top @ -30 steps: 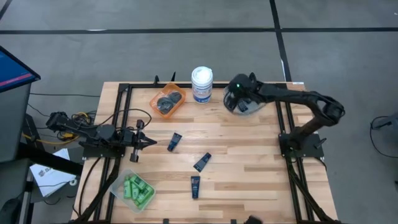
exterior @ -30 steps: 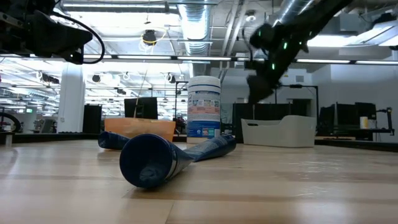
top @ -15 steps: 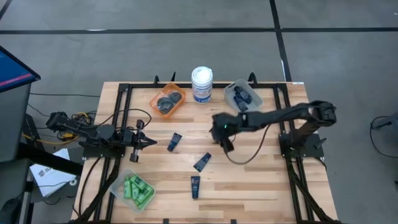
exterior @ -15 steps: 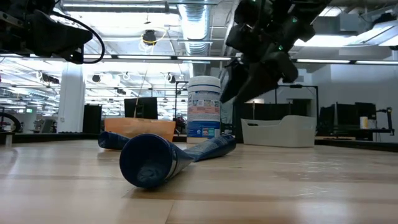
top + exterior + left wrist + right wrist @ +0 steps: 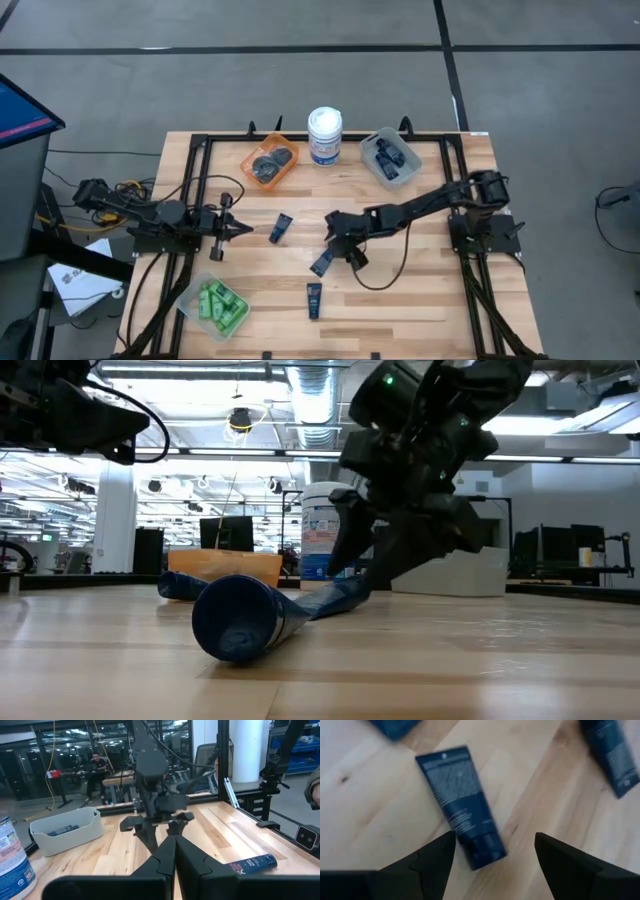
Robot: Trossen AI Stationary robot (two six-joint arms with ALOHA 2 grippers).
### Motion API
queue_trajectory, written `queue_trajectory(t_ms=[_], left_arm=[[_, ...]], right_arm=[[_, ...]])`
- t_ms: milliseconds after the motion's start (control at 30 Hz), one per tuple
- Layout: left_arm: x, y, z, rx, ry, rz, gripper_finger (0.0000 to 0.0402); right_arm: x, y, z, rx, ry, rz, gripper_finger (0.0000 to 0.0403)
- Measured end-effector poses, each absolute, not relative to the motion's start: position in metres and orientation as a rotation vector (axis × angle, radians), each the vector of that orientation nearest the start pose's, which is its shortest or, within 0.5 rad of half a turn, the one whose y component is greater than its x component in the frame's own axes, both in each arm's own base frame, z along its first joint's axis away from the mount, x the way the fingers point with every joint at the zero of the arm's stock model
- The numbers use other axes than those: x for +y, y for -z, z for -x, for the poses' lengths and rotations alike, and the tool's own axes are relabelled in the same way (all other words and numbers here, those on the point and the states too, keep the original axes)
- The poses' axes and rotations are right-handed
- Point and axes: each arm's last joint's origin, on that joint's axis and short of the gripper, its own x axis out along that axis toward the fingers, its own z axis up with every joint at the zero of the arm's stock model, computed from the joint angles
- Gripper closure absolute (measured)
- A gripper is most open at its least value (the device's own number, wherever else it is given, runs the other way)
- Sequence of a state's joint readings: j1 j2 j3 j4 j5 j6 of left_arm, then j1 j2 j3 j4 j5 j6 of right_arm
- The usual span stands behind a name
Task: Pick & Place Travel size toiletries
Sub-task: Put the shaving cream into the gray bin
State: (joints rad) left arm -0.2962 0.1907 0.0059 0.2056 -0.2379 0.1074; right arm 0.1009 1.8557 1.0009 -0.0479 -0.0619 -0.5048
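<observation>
Three dark navy tubes lie flat on the wooden table: one [image 5: 281, 227] left of the middle, one [image 5: 324, 262] in the middle, one [image 5: 314, 298] nearer the front edge. My right gripper [image 5: 342, 250] hangs open, slanting down, just above the middle tube [image 5: 462, 805]. The tube's cap end lies between the two fingers [image 5: 427, 862], which do not touch it. My left gripper [image 5: 236, 229] is shut and level at the table's left side, holding nothing. More tubes lie in the grey bin [image 5: 390, 157], dark pots in the orange bin [image 5: 269, 165], green bottles in the clear bin [image 5: 215, 305].
A white tub with a blue label [image 5: 324, 135] stands at the far edge between the orange and grey bins. Black frame rails [image 5: 200, 190] run along both sides of the table. Bare wood lies to the right of the tubes, in front of the right arm's base [image 5: 485, 228].
My right gripper has swung from above the grey bin at the far right toward the table's middle and near edge, sinking and rolling as it went. It now hangs over the middle tube, its fingers still open. The tubes have not moved.
</observation>
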Motion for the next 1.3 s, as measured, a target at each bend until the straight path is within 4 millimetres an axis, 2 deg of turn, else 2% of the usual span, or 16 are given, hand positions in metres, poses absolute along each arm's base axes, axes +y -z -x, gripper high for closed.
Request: queue_trajectory(t_ms=[233,400,833,900,1100,1200,1300], left_arm=[[-0.025,-0.169,-0.106,-0.013,0.058,-0.105,0.0401],[-0.025,-0.169,-0.107,-0.015,0.057,-0.104,0.0401],[-0.025,-0.169,-0.107,-0.021,0.057,-0.103,0.0401],[-0.025,-0.169,-0.107,-0.021,0.057,-0.103,0.0401],[-0.025,-0.17,-0.107,-0.026,0.057,-0.101,0.0401],[-0.025,-0.17,-0.107,-0.029,0.057,-0.1,0.0401],[-0.025,-0.17,-0.107,-0.03,0.057,-0.1,0.0401]], right_arm=[[0.035,-0.12,-0.366,0.885,-0.41,0.447,0.0138],[0.033,-0.119,-0.368,0.883,-0.41,0.442,0.0149],[0.034,-0.118,-0.367,0.887,-0.41,0.446,0.0277],[0.034,-0.119,-0.367,0.886,-0.407,0.443,0.0287],[0.025,-0.135,-0.364,0.876,-0.345,0.37,0.0272],[0.015,-0.153,-0.36,0.863,-0.298,0.325,0.0262],[-0.001,-0.173,-0.35,0.87,-0.253,0.295,0.0274]])
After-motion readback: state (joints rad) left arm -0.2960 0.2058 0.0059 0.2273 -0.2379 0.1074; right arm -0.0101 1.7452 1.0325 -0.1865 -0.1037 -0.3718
